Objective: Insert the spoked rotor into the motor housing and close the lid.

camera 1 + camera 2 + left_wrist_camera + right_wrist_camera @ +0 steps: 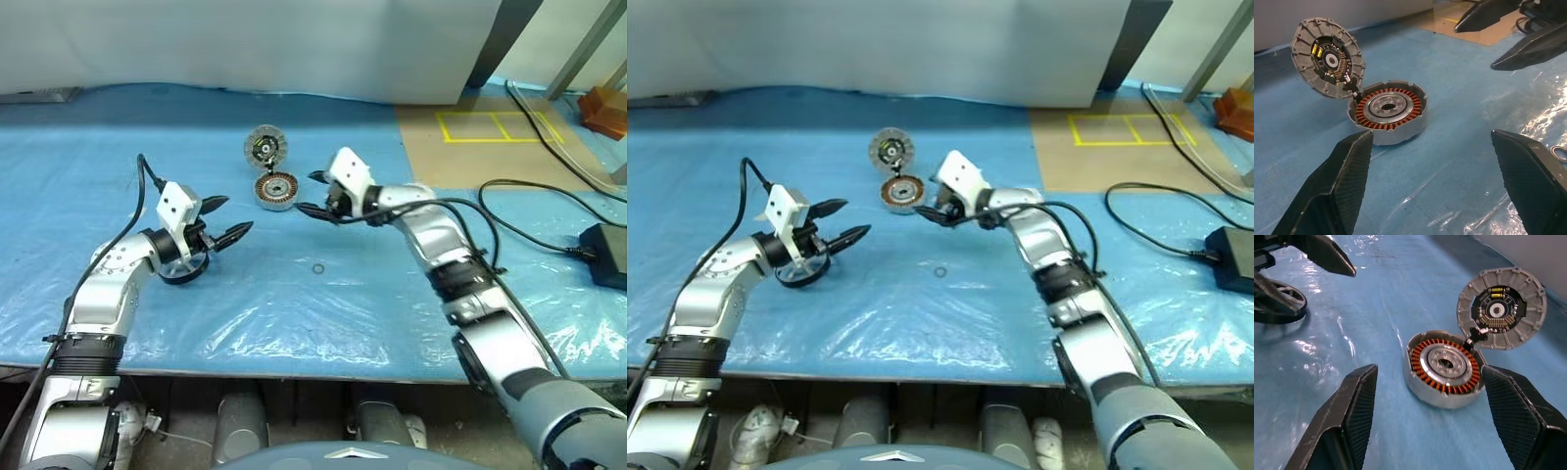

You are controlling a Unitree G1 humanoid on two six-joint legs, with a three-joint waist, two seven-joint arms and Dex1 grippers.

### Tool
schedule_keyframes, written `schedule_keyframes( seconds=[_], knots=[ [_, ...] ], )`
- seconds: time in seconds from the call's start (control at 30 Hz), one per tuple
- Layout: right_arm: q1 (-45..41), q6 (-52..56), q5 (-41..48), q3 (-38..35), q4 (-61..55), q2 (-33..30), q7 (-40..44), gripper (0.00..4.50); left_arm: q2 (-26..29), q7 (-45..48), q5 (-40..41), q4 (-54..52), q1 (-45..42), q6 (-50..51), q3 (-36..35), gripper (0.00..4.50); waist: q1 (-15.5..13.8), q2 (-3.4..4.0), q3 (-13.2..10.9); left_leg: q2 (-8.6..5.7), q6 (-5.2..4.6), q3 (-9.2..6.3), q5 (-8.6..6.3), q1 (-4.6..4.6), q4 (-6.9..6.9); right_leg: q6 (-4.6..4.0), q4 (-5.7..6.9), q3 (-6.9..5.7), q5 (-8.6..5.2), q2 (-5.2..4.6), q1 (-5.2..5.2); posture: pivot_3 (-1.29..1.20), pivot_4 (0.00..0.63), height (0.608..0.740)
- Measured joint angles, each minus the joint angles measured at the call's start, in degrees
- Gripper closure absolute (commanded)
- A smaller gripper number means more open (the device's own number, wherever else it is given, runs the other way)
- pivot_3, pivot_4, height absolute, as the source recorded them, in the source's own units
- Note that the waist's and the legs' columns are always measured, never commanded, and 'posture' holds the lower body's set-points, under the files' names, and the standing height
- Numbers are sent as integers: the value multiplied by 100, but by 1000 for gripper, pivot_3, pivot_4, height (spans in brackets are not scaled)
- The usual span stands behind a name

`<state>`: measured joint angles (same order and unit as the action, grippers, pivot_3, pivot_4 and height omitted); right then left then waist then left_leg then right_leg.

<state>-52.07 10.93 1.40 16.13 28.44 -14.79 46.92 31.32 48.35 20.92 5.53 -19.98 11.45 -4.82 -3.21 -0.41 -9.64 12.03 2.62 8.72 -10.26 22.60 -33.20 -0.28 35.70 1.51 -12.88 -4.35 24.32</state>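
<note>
Black fingers of the left gripper (pixel 227 219) stand wide apart and hold nothing, low and left of centre in the left eye view, pointing toward the parts from well apart. Just below that gripper a dark ring (pixel 182 268) lies on the blue sheet; whether it touches the hand I cannot tell. Fingers of the right gripper (pixel 315 194) are also spread, somewhat less wide, and empty; they sit just right of the parts, near centre of the frame, tips close beside them but not visibly touching.

Between the two grippers, in the upper middle of the frame, the stator sits in a shallow silver cup (pixel 1422 392), its copper windings ringing the silver hub. Behind it the motor housing (pixel 1502 308), the ribbed grey disc with the black centre and yellow-green bits, stands tilted up from the cup's far edge on what looks like a small hinge, acting as an open lid.

Judging from this, insertion is still to be done, and closing the lid after it: the raised disc must be swung down onto the cup. A small metal ring (pixel 318 268) lies alone on the bench (pixel 392 323) nearer the camera, and black cables (pixel 534 201) trail at the right.
</note>
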Motion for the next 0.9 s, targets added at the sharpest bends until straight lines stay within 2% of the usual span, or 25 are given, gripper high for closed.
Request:
schedule_keyframes(
  seconds=[0.2,0.4,0.63,0.9],
  knots=[
    [-1427,-653,-514,110,2386,727,-257,940,-45,-194,4,-91,208,-22,-90,469,58,0,0,11,1,-4,0,15,2,-14,0,-19,-7,0,4,0,150,740],
    [-2056,-1079,-1038,263,3980,1246,-383,940,-151,-477,14,-464,638,-18,-182,469,60,1,-1,47,1,-13,-1,47,-1,-41,2,-71,-23,6,15,0,150,740],
    [-2438,-1297,-1483,252,4649,1581,-1189,940,-301,-769,16,-1011,1137,25,-192,469,68,4,-2,63,3,-13,-2,50,-6,-50,9,-89,-27,11,21,0,150,740],
    [-2493,-1117,-1628,163,4926,1911,-1297,940,-381,-1022,13,-1247,1320,53,-192,469,63,6,-3,67,3,-13,-2,54,-9,-52,10,-131,-28,11,20,0,150,740]
  ],
)
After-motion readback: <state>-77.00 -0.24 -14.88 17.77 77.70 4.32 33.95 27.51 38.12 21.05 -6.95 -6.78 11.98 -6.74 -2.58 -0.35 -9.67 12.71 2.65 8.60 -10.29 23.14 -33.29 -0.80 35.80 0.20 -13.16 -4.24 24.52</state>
